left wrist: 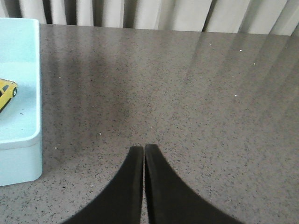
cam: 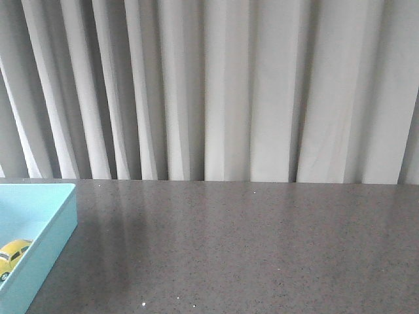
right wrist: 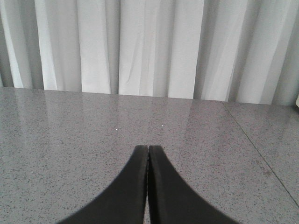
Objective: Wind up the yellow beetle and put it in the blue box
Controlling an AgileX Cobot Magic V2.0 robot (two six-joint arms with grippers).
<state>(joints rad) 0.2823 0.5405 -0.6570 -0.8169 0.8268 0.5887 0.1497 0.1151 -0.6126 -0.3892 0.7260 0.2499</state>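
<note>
The yellow beetle (cam: 12,256) lies inside the blue box (cam: 55,222) at the left edge of the front view, partly cut off by the frame. Both also show in the left wrist view: the beetle (left wrist: 6,92) in the box (left wrist: 21,161). My left gripper (left wrist: 144,148) is shut and empty, over bare table to the right of the box. My right gripper (right wrist: 148,149) is shut and empty over bare table. Neither gripper shows in the front view.
The table is dark speckled grey stone (cam: 249,248). Grey-white curtains (cam: 229,85) hang behind its far edge. A seam in the tabletop (right wrist: 254,147) runs through the right wrist view.
</note>
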